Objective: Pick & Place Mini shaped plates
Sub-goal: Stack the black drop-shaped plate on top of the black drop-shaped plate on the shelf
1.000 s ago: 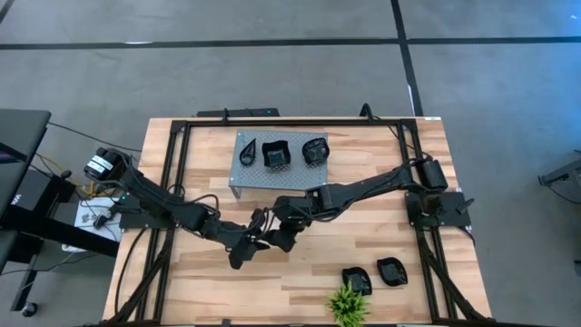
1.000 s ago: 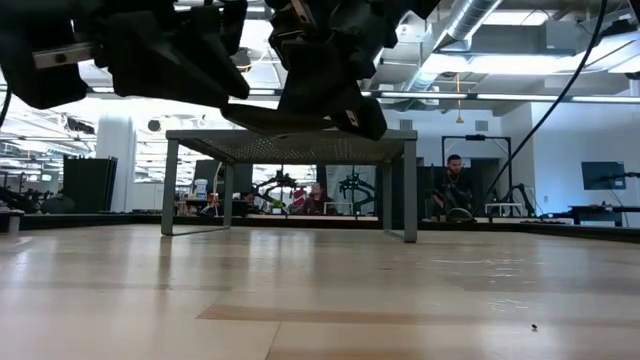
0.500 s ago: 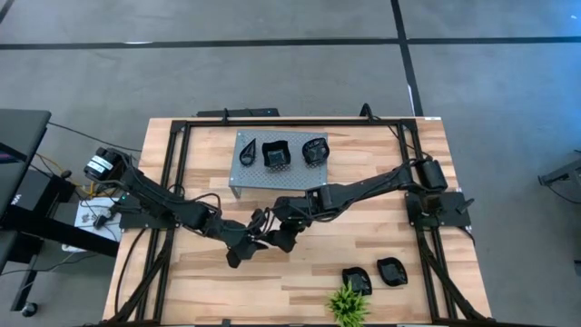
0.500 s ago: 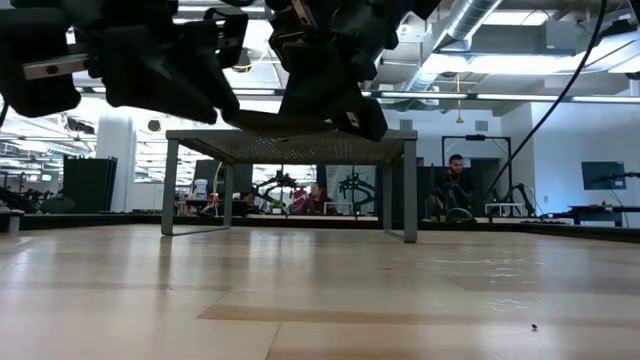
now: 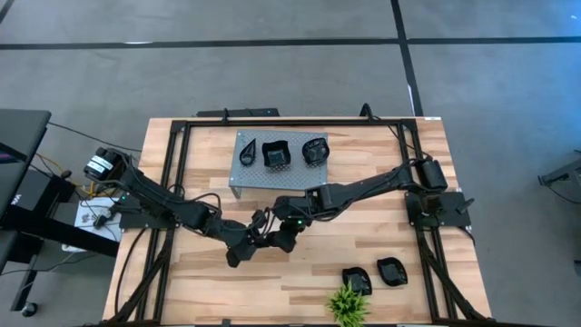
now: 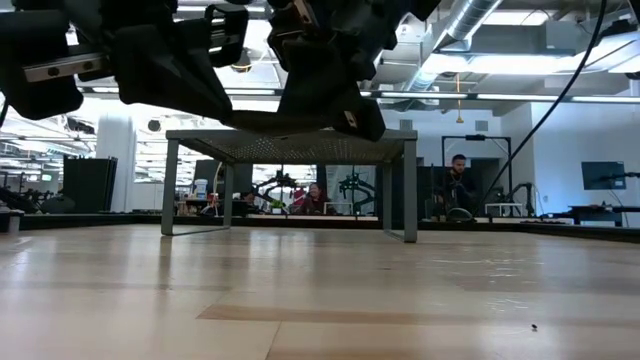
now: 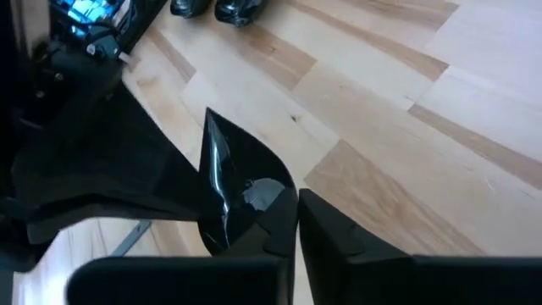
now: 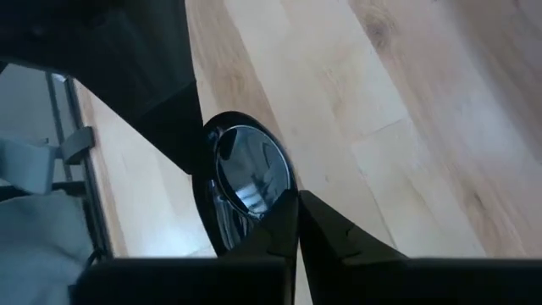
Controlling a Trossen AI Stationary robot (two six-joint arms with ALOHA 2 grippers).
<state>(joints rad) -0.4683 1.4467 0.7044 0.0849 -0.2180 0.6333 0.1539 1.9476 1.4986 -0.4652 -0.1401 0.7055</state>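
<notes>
Wood table (image 5: 390, 173) mid-span: both arms meet above the boards, well in front of the perforated stand (image 5: 250, 186). Left gripper (image 5: 257, 239) has just clamped down from slightly open onto the teardrop plate (image 7: 233, 182); right gripper (image 5: 283, 229) stays pinched on its rim, so likely a handover. Both wrists pitch down, plate between them, off the table.

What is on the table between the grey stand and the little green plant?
In the high view, both pincers meet over the wood between the grey stand and the green plant, gripping one black plate. Another plate sits by the plant.
</notes>
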